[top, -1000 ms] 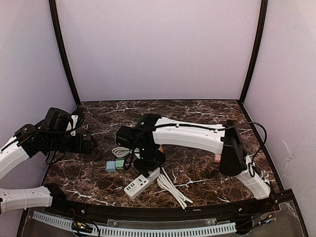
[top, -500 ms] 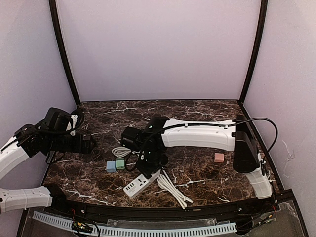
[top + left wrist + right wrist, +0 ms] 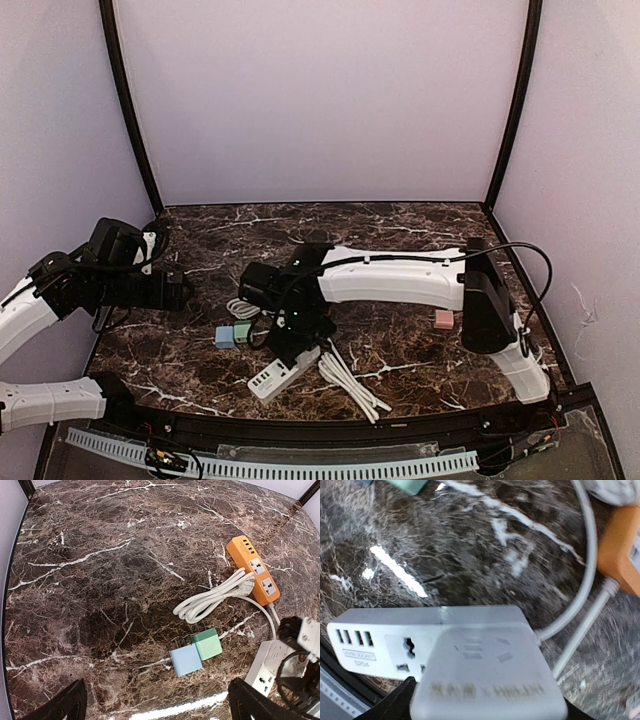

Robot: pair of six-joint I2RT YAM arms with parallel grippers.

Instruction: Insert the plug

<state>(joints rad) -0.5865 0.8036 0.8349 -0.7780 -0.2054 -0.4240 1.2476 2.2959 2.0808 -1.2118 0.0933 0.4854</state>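
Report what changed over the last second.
The right arm swung its elbow out to the right, and the right claw edged closer to the white power strip, a white plug between its fingers. The open left claw, the blue block and the green block stayed put.

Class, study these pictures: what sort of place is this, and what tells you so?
Probably a robotics test booth: plain walls around a marble-patterned table, a left arm and right arm at its near edge, a white power strip and orange power strip laid out.
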